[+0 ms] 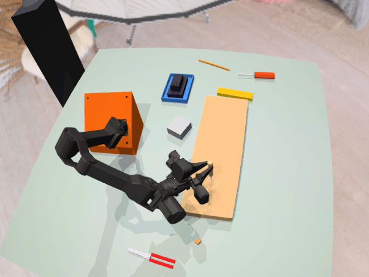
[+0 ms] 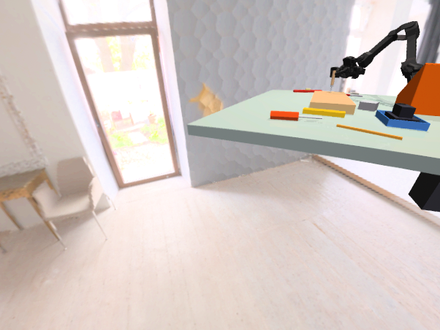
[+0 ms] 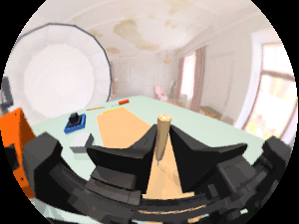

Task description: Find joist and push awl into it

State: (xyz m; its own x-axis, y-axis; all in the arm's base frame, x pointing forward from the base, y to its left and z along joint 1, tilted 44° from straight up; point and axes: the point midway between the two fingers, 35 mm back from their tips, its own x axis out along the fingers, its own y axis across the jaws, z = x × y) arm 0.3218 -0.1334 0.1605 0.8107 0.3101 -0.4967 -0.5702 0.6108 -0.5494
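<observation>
My gripper (image 1: 210, 165) (image 2: 333, 73) (image 3: 162, 126) is shut on the awl's tan wooden handle. The awl (image 1: 211, 172) (image 2: 332, 80) (image 3: 161, 143) is close to upright, its thin metal shaft pointing down over the nearer half of the floor panel (image 1: 222, 129) (image 2: 332, 106) (image 3: 119, 129). The tip is low, close to the panel's top; whether it touches cannot be told. I see no hole, though the arm covers part of the panel. The dark stud finder (image 1: 176, 84) (image 2: 403, 110) (image 3: 75, 118) sits in the blue tray (image 1: 174, 100) (image 2: 409, 125). The joist is hidden.
A grey block (image 1: 179, 126) sits left of the panel. A yellow bar (image 1: 235, 94) lies at its far end, with an orange stick (image 1: 214, 65) and a red-handled screwdriver (image 1: 264, 75) beyond. A red-handled tool (image 1: 162, 258) and small orange square (image 1: 197, 241) lie in front. An orange box (image 1: 108, 107) stands left.
</observation>
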